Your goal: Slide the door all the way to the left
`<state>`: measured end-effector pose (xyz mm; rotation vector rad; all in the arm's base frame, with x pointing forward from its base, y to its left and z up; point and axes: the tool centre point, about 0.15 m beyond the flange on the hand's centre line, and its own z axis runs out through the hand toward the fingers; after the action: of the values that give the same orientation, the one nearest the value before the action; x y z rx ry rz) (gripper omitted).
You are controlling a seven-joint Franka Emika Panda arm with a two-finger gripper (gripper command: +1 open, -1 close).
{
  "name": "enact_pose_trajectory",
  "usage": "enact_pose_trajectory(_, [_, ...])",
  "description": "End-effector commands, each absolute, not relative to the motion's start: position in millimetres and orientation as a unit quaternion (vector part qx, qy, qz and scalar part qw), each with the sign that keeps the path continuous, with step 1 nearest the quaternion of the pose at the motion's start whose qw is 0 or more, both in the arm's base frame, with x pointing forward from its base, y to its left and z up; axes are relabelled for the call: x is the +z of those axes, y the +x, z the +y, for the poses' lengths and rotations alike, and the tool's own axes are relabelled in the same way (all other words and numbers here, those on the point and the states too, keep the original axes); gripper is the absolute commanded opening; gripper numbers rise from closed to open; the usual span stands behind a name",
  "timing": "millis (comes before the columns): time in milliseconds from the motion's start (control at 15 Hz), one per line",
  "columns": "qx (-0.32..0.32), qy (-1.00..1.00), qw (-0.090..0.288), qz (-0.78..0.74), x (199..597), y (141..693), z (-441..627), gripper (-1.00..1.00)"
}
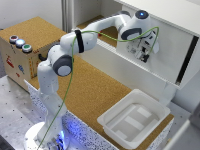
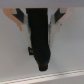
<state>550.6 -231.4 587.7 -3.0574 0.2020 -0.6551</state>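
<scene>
The end effector (image 1: 144, 54) is held against the white door (image 1: 167, 42) on the cabinet front, toward the exterior view's right; whether it is spread or pressed together I cannot tell. A white tray (image 1: 134, 120) sits on the cork desk (image 1: 95, 92) below.

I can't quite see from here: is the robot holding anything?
It cannot be told. The hand is up against the door, but its fingers are too blurred.
</scene>
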Motion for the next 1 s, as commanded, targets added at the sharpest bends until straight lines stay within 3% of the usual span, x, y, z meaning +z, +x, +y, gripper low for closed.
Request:
enact_pose_trajectory(0, [-0.275,-0.947,-0.125,0.109,547,558,-135,-1.00])
enact_pose_trajectory(200, [-0.280,-0.946,-0.132,0.094,547,556,-102,-1.00])
enact_pose_trajectory(533, [-0.290,-0.951,-0.078,0.074,549,557,-85,-1.00])
enact_pose_trajectory(933, [-0.291,-0.949,-0.081,0.090,549,556,-24,-1.00])
